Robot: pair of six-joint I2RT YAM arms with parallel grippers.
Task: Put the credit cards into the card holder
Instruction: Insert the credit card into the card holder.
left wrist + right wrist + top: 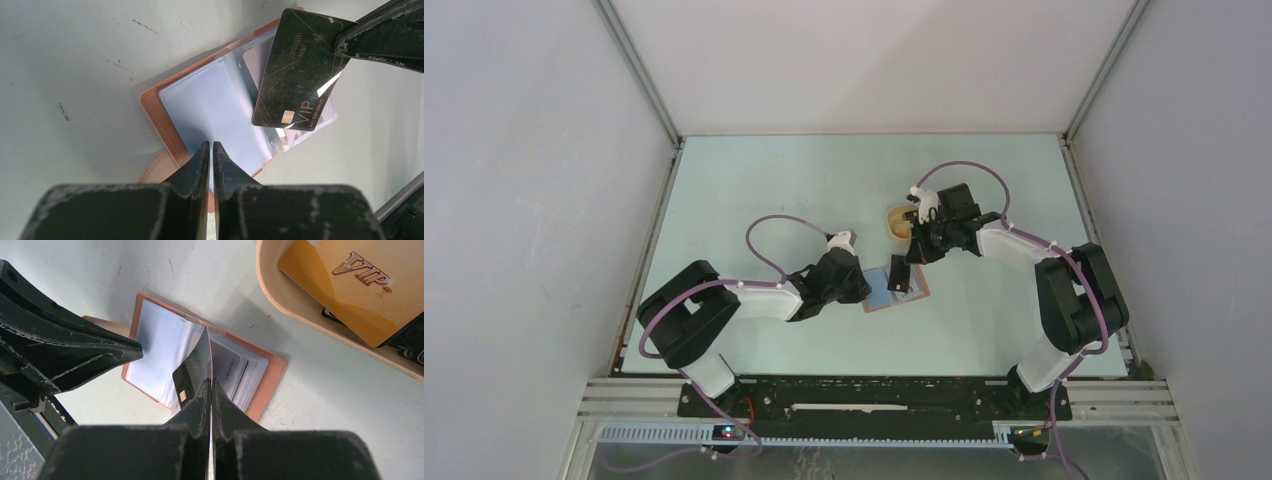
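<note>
The reddish-brown card holder [896, 292] lies open on the table, its bluish clear pockets up [210, 105] [155, 350]. My left gripper [862, 286] [211, 148] is shut, its tips resting on the holder's left page; it also shows in the right wrist view [136, 346]. My right gripper [914, 260] [211, 386] is shut on a black VIP card [295, 75] [189, 379] and holds it tilted, its lower edge at the holder's middle pockets. A pale card [231, 369] sits in a right-hand pocket. An orange-yellow card [345, 285] lies in the tray.
The beige oval tray [896, 222] [280, 295] stands just behind the holder, with black cards [410, 340] under the orange one. Both arms crowd the holder from either side. Grey walls enclose the pale green table.
</note>
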